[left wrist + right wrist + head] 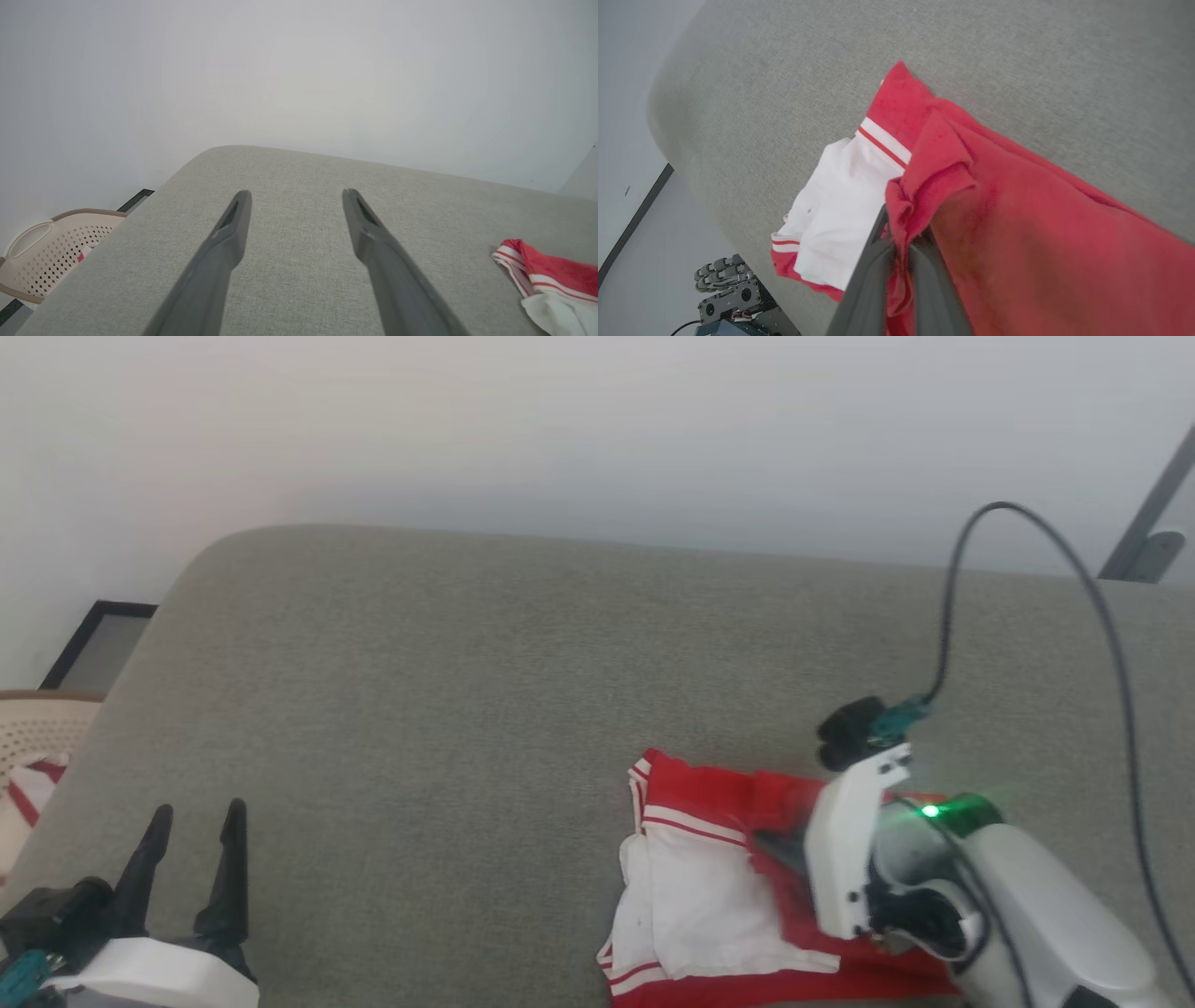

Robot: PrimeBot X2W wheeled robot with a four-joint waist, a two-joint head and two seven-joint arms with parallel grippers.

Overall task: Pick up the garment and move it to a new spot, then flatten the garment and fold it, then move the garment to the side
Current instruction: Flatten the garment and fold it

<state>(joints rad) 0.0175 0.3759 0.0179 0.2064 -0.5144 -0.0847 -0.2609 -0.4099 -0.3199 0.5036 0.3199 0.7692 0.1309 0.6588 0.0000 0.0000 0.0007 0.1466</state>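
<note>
The garment (709, 887) is a red shirt with a white, red-striped sleeve, lying folded and bunched on the grey cushion at the lower right of the head view. My right gripper (775, 849) is shut on a pinched fold of its red cloth; the right wrist view shows the garment (1017, 224) gathered between the two dark fingers (873, 261). My left gripper (194, 814) stands open at the lower left, well clear of the shirt, with nothing between its fingers (229, 233). A corner of the garment (546, 275) appears at the far right of the left wrist view.
The grey cushion (467, 709) stretches wide and bare to the left and behind the shirt, ending at a pale wall. A beige perforated laundry basket (42, 256) sits on the floor off the cushion's left edge. A black cable (1036, 579) loops above my right wrist.
</note>
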